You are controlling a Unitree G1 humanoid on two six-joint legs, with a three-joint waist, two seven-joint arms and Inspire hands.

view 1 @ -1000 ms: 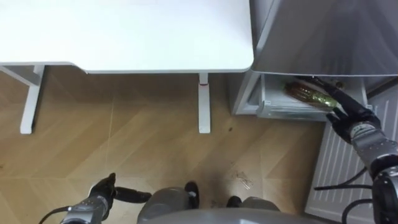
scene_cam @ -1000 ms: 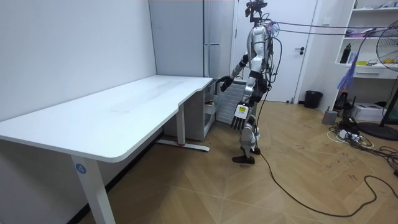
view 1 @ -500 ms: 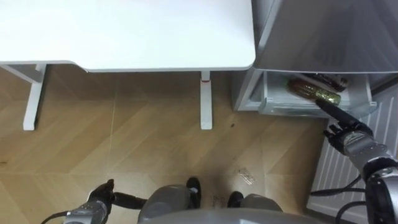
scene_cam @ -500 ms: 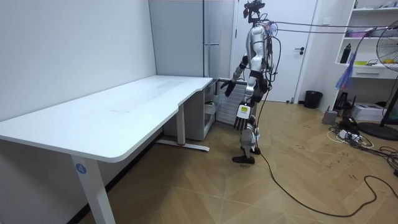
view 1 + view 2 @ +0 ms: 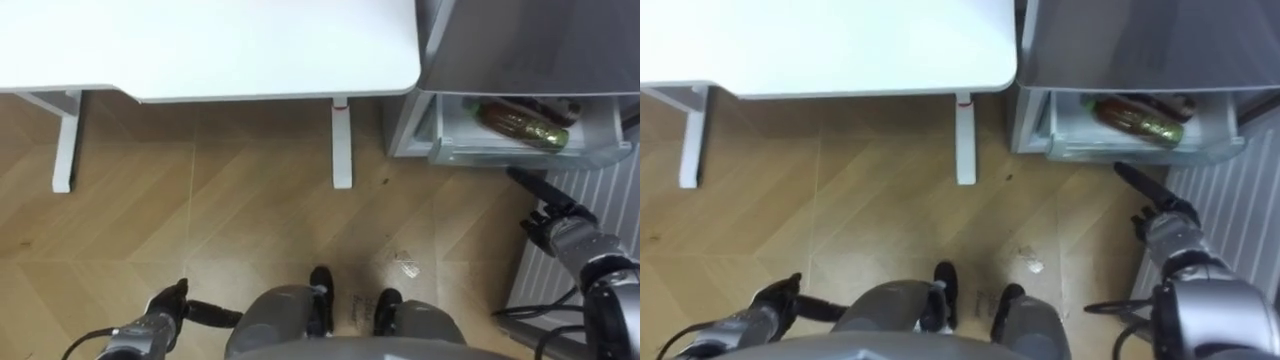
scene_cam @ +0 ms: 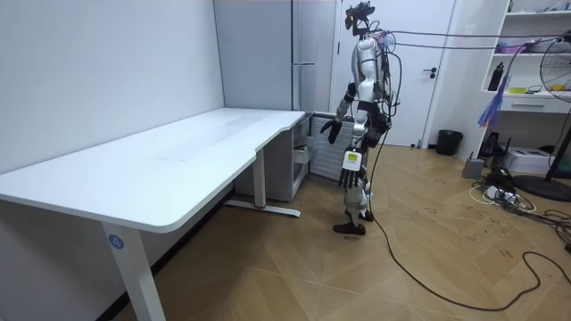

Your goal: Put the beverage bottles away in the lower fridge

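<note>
1. While the robot stands upright on the wooden floor (image 6: 401, 267) in front of the fridge (image 6: 308, 53), the end of the white desk (image 5: 220, 45) lies on its left.
2. Lower compartment (image 5: 500, 155): open, at the foot of the fridge, seen from above in the eye views.
3. Drinks: a brown bottle (image 5: 522, 122) with a green label lies on its side inside the lower compartment, angled across it. A darker bottle (image 5: 548, 106) lies just behind it, partly hidden under the fridge body.
4. Right hand (image 5: 552, 215): fingers straight and slightly spread, holding nothing. It hangs over the floor just in front of the lower compartment and apart from it. The fingertips point toward the compartment's front edge.
5. Left hand (image 5: 165, 308): low at the robot's left side over the floor, well apart from the fridge. The fingers are loosely extended and the thumb is raised. It holds nothing.
6. Door panel (image 5: 590, 190): white and ribbed, swung open on the robot's right, just beside the right hand.
7. Room view: the right hand (image 6: 332, 129) is raised at about waist height toward the fridge. The left hand (image 6: 348, 171) hangs beside the thigh.
8. Floor: a small pale scrap (image 5: 405, 265) lies between the robot's feet and the lower compartment.
</note>
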